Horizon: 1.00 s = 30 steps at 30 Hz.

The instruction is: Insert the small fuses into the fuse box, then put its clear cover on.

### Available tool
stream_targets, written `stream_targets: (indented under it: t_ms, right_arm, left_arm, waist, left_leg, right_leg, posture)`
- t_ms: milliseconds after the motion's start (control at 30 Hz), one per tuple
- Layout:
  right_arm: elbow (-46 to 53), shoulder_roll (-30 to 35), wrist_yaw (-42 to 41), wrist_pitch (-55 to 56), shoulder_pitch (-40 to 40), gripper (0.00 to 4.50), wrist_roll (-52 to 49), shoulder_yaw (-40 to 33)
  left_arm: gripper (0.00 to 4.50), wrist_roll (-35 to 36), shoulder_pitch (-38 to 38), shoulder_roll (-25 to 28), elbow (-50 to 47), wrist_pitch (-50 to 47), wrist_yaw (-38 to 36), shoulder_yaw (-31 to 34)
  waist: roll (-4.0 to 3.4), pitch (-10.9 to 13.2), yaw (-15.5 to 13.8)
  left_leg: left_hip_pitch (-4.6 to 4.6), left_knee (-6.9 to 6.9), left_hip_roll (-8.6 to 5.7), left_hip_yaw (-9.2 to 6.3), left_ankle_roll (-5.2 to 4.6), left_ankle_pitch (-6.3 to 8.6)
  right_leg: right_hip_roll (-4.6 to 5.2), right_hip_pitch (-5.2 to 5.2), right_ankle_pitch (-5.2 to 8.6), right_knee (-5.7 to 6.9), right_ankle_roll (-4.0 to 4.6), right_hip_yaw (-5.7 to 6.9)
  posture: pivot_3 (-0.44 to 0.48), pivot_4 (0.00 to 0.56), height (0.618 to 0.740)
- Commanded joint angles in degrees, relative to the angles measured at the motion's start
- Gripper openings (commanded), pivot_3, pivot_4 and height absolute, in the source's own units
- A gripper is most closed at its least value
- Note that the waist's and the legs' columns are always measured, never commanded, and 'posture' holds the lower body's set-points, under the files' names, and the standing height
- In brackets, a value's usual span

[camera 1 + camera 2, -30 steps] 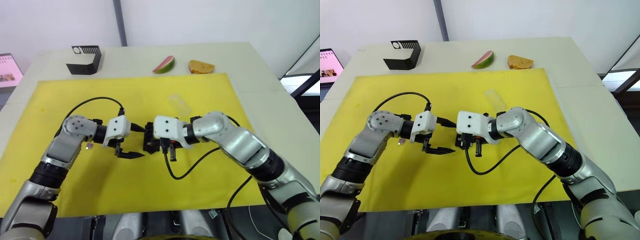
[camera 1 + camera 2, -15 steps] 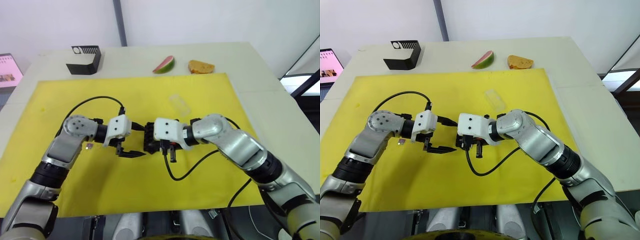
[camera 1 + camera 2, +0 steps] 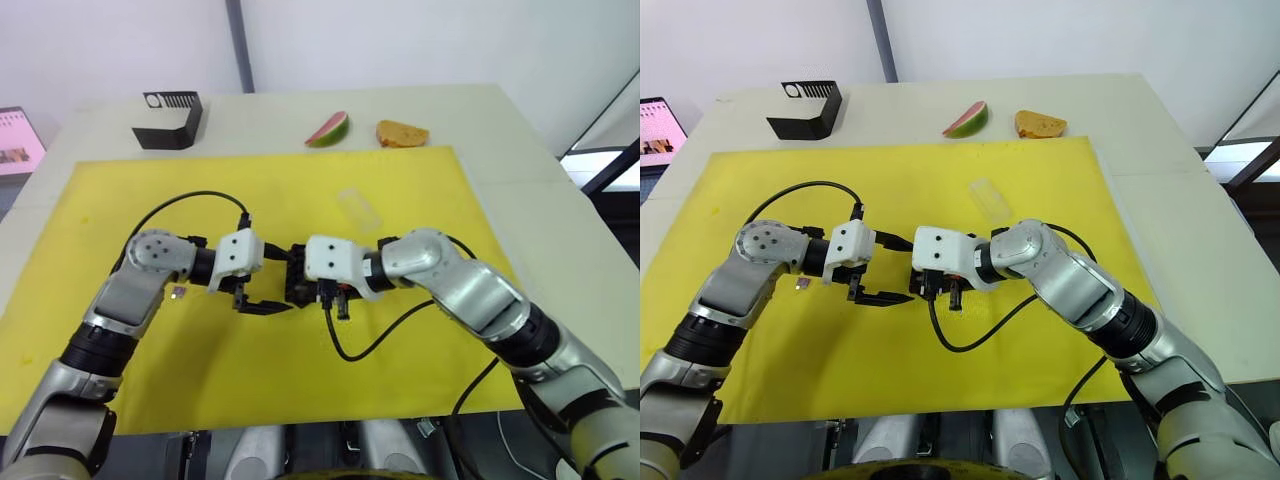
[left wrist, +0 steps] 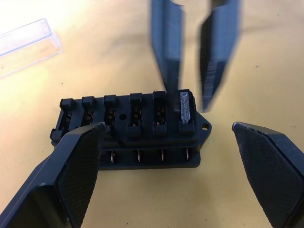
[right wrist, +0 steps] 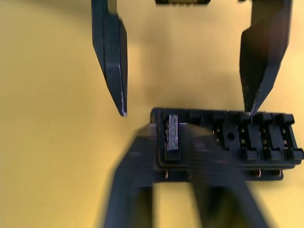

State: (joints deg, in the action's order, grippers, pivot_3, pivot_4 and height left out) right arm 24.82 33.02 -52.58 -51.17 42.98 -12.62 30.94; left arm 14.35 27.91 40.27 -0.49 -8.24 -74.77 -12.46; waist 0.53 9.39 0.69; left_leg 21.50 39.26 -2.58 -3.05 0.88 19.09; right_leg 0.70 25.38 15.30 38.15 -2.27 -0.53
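The black fuse box (image 4: 133,128) lies on the yellow mat (image 3: 300,370) between my two grippers. A grey fuse (image 4: 185,107) sits in its end slot, and the other slots that show look empty. My right gripper (image 4: 190,97) hangs just over that fuse, open by a narrow gap with nothing between its fingers (image 4: 166,47). My left gripper (image 3: 258,300) is open wide, its fingers (image 4: 76,171) on either side of the box without touching it. The clear cover (image 3: 358,208) lies on the mat behind the box. One small fuse (image 3: 178,292) lies beside my left forearm.
At the table's far left stands a black angular holder (image 3: 168,118). A watermelon slice (image 3: 330,130) and a piece of bread (image 3: 402,133) lie beyond the mat's far edge. Cables loop from both wrists over the mat.
My right gripper has edged slightly down over the box's end. My left gripper has barely shifted toward the box.
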Motion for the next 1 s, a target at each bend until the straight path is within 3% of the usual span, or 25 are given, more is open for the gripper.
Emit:
stream_targets:
  t_ms: [33, 200, 333, 433, 533, 1000]
  right_arm:
    - [3.76, -1.11, 0.36, -1.89, 0.45, 3.06, -4.33, -7.36]
    - [2.83, -5.11, 0.18, 1.11, -3.73, 3.06, -11.43, -15.69]
    - [-1.93, -7.08, 0.72, 9.78, -8.91, 3.06, -9.88, -15.96]
    - [-5.13, -8.02, 0.51, 15.12, -11.77, 1.77, -8.28, -14.44]
    - [-8.08, -8.83, 1.02, 18.81, -13.01, 0.15, -6.43, -13.37]
    - [-8.27, -7.13, 0.81, 17.69, -15.46, 0.06, -2.77, -8.09]
  left_arm:
    - [4.5, 1.15, 0.8, 1.02, -1.84, -0.02, -0.37, 2.1]
    - [4.5, 1.83, 1.1, 1.27, -1.98, -0.46, -0.95, 2.65]
    - [4.5, 1.7, 1.5, 0.86, -1.5, -0.39, -0.87, 2.45]
    - [4.5, 1.63, 1.16, 0.98, -1.51, -0.23, -0.95, 2.38]
    - [4.5, 1.28, 0.58, 1.3, -1.52, 0.02, -0.86, 2.37]
    - [4.5, 1.0, -0.11, 2.66, -1.65, 0.11, -0.38, 2.47]
  waist:
    - [0.01, 0.0, -0.01]
    - [0.02, -0.01, 0.01]
    - [0.04, -0.02, 0.01]
    - [0.04, -0.02, 0.07]
    - [0.04, -0.02, 0.16]
    - [0.06, -0.04, -0.02]
  left_leg:
    - [0.0, 0.0, 0.0, 0.0, 0.0, 0.0]
    - [-0.02, 0.0, 0.0, -0.01, -0.03, 0.02]
    - [-0.02, 0.01, 0.0, 0.02, -0.03, 0.02]
    - [-0.03, 0.02, 0.0, 0.01, -0.03, 0.02]
    - [-0.04, 0.02, 0.0, 0.01, -0.02, 0.01]
    - [-0.05, 0.04, 0.0, 0.01, 0.1, -0.05]
  right_leg:
    - [0.0, 0.0, 0.0, 0.0, 0.0, 0.0]
    - [-0.01, -0.01, 0.0, 0.02, 0.0, 0.0]
    - [0.0, -0.03, 0.0, 0.01, -0.01, 0.0]
    - [-0.01, -0.03, 0.0, 0.03, -0.01, 0.0]
    - [-0.02, -0.02, -0.01, 0.05, -0.01, 0.0]
    - [-0.02, -0.04, 0.0, 0.04, -0.01, 0.0]
  posture:
    - [0.0, 0.15, 0.74]
    - [0.0, 0.15, 0.74]
    - [0.0, 0.15, 0.74]
    - [0.0, 0.15, 0.74]
    - [0.0, 0.15, 0.74]
    - [0.0, 0.15, 0.74]
